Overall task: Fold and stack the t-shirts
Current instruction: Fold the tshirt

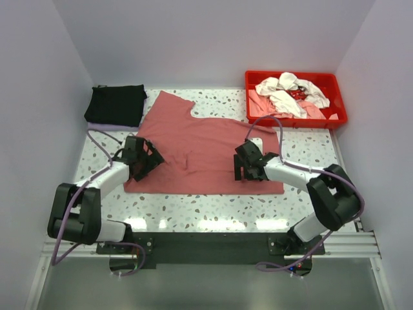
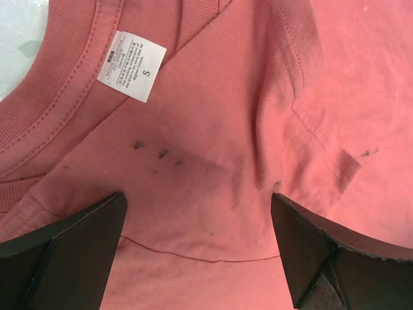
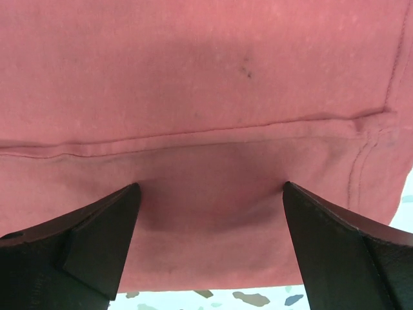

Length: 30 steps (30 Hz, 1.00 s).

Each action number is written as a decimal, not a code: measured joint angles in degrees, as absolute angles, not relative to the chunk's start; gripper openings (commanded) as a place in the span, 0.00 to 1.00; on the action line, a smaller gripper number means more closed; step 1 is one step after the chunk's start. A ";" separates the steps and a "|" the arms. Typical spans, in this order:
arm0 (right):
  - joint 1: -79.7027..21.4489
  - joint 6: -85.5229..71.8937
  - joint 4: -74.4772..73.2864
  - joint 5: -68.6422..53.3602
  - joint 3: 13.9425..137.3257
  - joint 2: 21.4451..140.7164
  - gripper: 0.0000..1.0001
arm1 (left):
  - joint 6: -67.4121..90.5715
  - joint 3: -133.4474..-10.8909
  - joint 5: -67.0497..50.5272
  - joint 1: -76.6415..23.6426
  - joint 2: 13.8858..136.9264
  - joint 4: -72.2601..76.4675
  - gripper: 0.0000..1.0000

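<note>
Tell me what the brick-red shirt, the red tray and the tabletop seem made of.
Dusty brick-red t-shirt: soft matte knit cloth, probably cotton; stitched hems, ribbed collar. Bright-red rectangular tray: rigid plastic, apparently; smooth moulded rim. Speckled white tabletop: terrazzo-look, glossy; reflects lights.

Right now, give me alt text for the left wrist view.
A brick-red t-shirt fills the frame, its collar and a white size label marked S at upper left. The left end effector hangs open over the cloth, holding nothing.
</note>
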<state>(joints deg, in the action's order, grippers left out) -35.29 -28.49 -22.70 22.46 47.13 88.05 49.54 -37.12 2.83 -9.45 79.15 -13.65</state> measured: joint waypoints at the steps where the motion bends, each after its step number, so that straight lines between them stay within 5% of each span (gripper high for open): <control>1: -35.27 -29.52 -22.13 21.91 46.48 88.66 0.99 | 49.41 -36.40 2.96 -9.45 78.67 -12.93 1.00; 18: -35.24 -35.57 -24.12 10.63 32.75 70.81 0.99 | 54.28 -19.53 3.79 -9.85 51.07 -19.57 1.00; 30: -35.24 -39.48 -31.57 5.82 30.55 64.49 0.99 | 62.19 -19.42 6.79 -13.41 45.65 -27.75 1.00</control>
<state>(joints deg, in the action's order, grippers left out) -35.24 -39.48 -31.57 5.82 30.55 64.49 62.19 -19.42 6.79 -13.41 45.65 -27.75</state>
